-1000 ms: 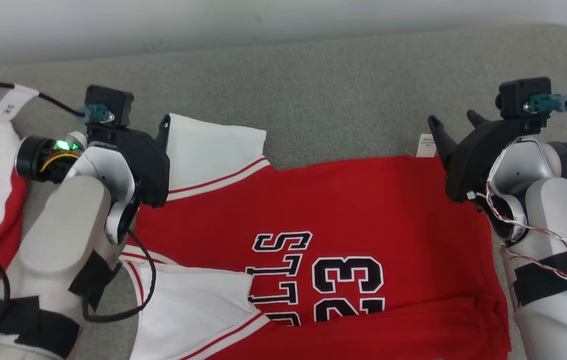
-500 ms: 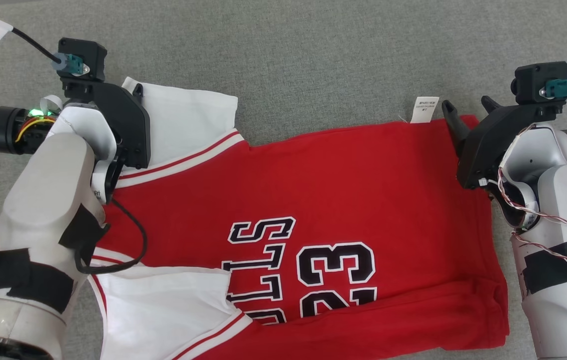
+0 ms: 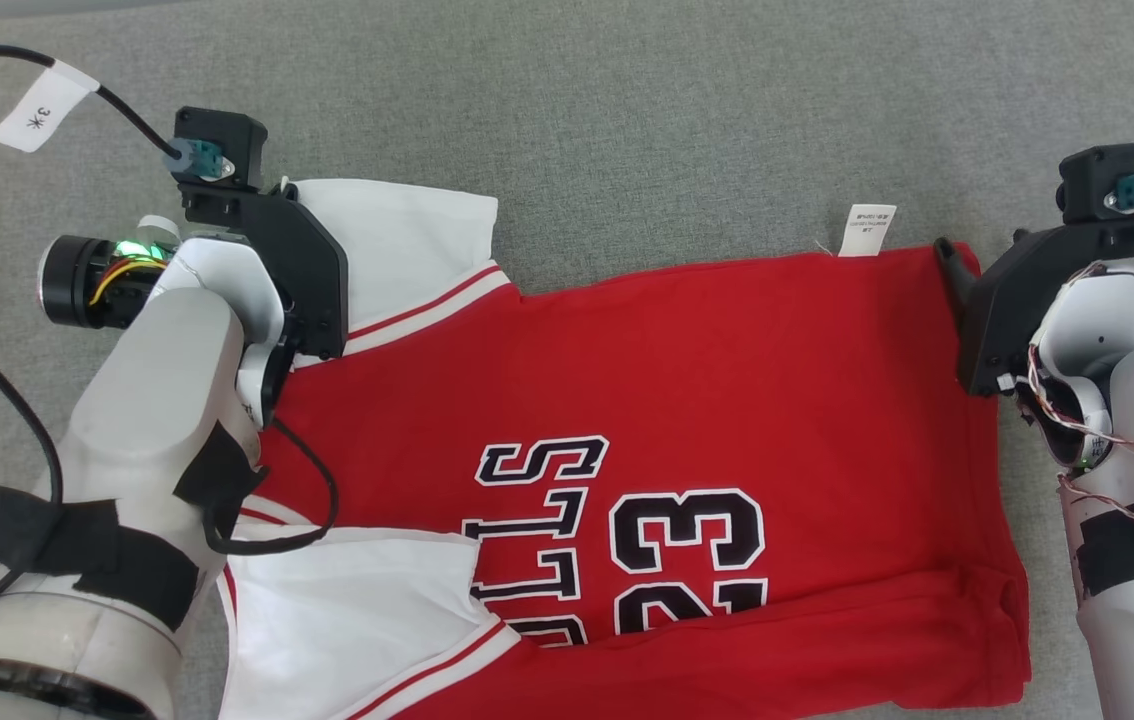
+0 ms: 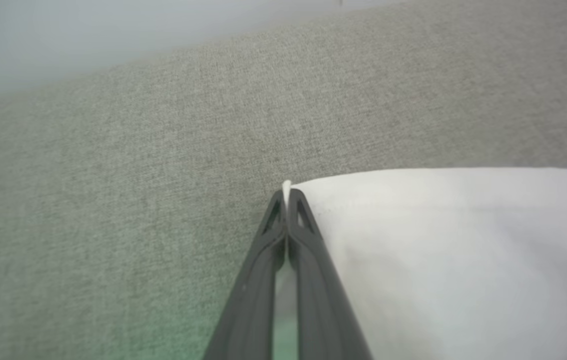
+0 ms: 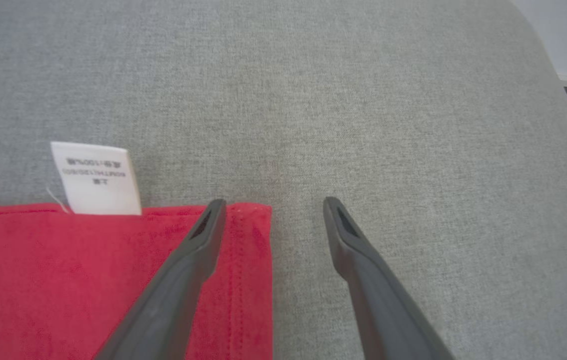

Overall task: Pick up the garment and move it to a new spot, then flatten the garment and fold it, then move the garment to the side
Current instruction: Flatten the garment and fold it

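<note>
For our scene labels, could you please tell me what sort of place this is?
Probably an indoor garment-folding test station: a grey fabric-covered surface, a red and white jersey spread on it, and a pale wall behind.

My left gripper (image 4: 287,192) far left, fingers pinched together on the garment (image 4: 438,240) corner, my right gripper (image 5: 273,202) far right, fingers spread wide, both pale forearms angled away from me.
</note>
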Controlling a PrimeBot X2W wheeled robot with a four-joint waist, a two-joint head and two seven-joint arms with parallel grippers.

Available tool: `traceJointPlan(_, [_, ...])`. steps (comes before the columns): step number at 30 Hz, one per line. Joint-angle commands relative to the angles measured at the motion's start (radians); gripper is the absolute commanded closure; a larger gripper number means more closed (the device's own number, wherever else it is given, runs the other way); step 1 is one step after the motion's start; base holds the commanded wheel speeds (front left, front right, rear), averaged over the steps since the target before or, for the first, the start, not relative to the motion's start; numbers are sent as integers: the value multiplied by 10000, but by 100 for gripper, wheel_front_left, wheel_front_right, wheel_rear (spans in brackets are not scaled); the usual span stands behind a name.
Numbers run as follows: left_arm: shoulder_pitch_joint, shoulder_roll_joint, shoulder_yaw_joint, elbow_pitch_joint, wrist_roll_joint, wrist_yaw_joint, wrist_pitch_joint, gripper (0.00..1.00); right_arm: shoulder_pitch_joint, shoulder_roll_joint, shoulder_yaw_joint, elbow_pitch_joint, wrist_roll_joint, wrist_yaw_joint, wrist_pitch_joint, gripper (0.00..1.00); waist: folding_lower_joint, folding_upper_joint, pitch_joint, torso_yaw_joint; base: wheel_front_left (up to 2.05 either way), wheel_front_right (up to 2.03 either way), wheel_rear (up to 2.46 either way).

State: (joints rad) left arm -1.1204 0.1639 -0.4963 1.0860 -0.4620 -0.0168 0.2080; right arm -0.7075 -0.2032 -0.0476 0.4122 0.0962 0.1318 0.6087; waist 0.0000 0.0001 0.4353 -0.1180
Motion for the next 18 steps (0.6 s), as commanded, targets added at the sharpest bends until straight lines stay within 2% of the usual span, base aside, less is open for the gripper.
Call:
traceJointPlan(1, [320, -85, -60, 226, -34, -17, -21, 100, 119, -132, 59, 94, -178, -25, 82, 0, 0, -1, -18, 35, 0, 0, 0])
traceJointPlan(12, [106, -237, -146, 689, -135, -143, -398, 100, 124, -190, 357, 611, 288, -23, 335, 0, 0, -1, 49, 174, 0, 0, 0])
traceJointPlan(16, [-51, -355, -200, 798, -141, -181, -582, 100, 23, -259, 437, 1076, 397, -25, 228, 100, 0, -1, 91, 271, 0, 0, 0])
traceJointPlan(18, [-124, -396, -217, 836, -151, -206, -731, 100, 4, -287, 526, 1220, 407, -25, 160, 100, 0, -1, 76, 304, 0, 0, 0])
